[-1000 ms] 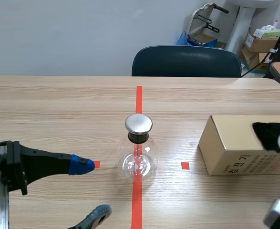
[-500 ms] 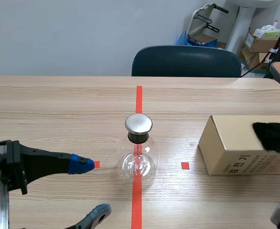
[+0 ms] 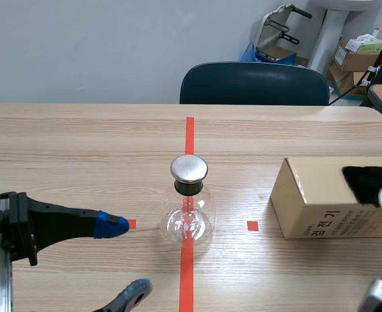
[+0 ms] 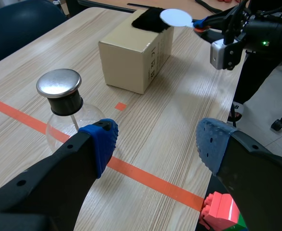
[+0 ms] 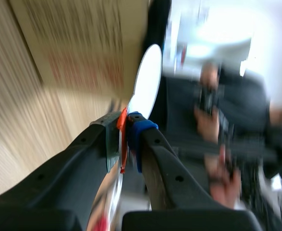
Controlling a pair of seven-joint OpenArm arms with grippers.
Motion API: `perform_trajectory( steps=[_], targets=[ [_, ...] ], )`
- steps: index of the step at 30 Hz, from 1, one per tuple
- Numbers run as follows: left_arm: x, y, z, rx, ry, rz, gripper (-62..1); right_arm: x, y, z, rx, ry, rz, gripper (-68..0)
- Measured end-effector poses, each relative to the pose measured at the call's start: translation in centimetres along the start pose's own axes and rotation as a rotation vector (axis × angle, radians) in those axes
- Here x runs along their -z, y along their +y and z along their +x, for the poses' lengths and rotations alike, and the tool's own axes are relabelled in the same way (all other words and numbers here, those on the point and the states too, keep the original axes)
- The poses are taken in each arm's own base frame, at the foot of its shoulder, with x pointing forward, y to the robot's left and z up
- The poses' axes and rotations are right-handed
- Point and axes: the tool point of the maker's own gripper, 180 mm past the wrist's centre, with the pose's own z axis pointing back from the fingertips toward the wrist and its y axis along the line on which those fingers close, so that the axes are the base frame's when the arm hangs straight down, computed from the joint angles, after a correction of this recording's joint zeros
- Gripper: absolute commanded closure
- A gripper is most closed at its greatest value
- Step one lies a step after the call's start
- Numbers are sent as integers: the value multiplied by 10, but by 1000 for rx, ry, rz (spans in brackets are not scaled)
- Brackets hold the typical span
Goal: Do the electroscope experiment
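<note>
Wooden tabletop (image 3: 80, 143) crossed by orange-red tape marks ran away toward a dark blue chair (image 3: 254, 83). Nearest, the left gripper (image 4: 157, 144) hung well above the table with its blue-padded fingers (image 4: 101, 144) partly open, holding nothing; its arm was cut off at the scene view's edge. Just ahead of it the electroscope (image 3: 189, 208), a clear glass flask with a black stopper and a round metal cap, stood upright on the centre tape line. What hung inside the glass was hard to make out. Farther right lay a cardboard box (image 3: 321, 201) with a black fuzzy cloth (image 3: 366, 182) on top, the cloth cropped in the scene view. The right gripper (image 5: 126, 132) had its fingers clenched on the orange handle of a white disc (image 5: 148, 79), though that wrist view was badly smeared. Half a second earlier the disc was out of the scene view; it showed again at the right edge, beside the cloth and well apart from the electroscope.
</note>
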Motion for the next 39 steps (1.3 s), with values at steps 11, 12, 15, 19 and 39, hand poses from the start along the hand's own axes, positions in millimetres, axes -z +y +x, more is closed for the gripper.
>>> perform_trajectory(
  steps=[11, 12, 15, 19, 39],
  targets=[
    [0, 0, 0, 0, 0, 0, -377, -3, 0, -18, 5, 108, 5, -8],
    [0, 0, 0, 0, 0, 0, -377, -2, 1, -1, -4, 15, 7, -8],
    [0, 0, 0, 0, 0, 0, -377, -2, 1, 17, -2, -77, 4, -8],
    [0, 0, 0, 0, 0, 0, -377, -6, 2, -33, 23, 223, 2, -8],
    [0, 0, 0, 0, 0, 0, -377, -1, 0, 13, -5, -43, 3, -8]
  ],
)
